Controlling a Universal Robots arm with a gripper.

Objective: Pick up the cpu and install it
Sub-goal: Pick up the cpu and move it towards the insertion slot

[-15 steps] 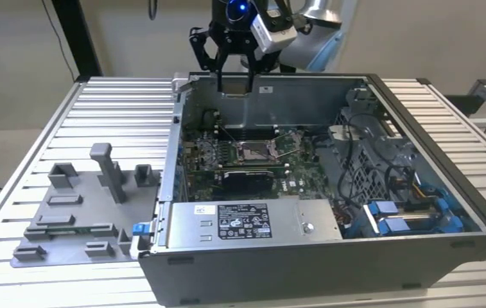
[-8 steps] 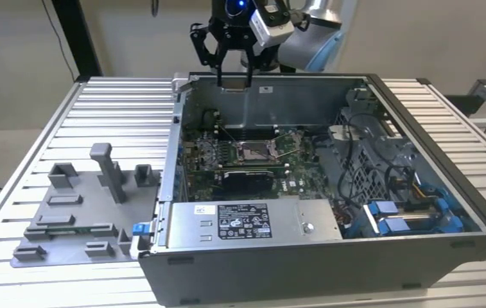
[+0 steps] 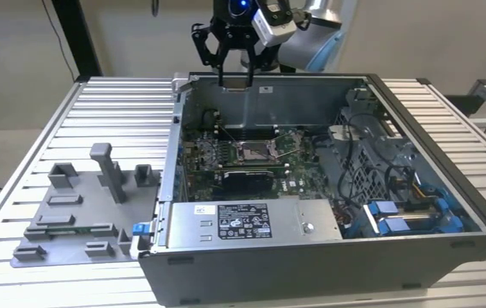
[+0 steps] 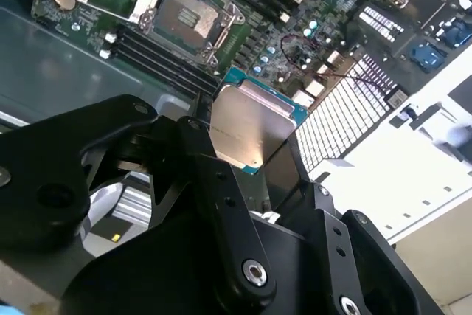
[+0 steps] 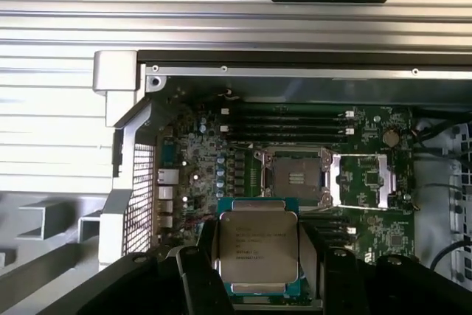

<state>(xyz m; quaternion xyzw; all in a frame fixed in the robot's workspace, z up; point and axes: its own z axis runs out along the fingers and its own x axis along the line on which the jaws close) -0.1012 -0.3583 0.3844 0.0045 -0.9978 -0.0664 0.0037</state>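
Note:
The cpu (image 5: 258,245), a flat square chip with a pale silver top and a teal edge, is clamped between the black fingers of my gripper (image 5: 258,289). The second wrist view shows the cpu (image 4: 251,127) tilted in the gripper (image 4: 254,171). In the exterior view my gripper (image 3: 235,82) hangs above the back wall of the open computer case (image 3: 448,186). The square metal socket frame (image 3: 251,152) with a dark centre lies open on the green motherboard, below and ahead of the chip. It also appears in both wrist views as the socket (image 5: 295,176) (image 4: 188,18).
The case sits on a slatted aluminium table (image 3: 106,115). A grey fixture plate with upright blocks (image 3: 80,212) stands at the exterior view's left. A power supply (image 3: 243,221) fills the case's front, with cables and blue drive parts (image 3: 406,215) at the exterior view's right.

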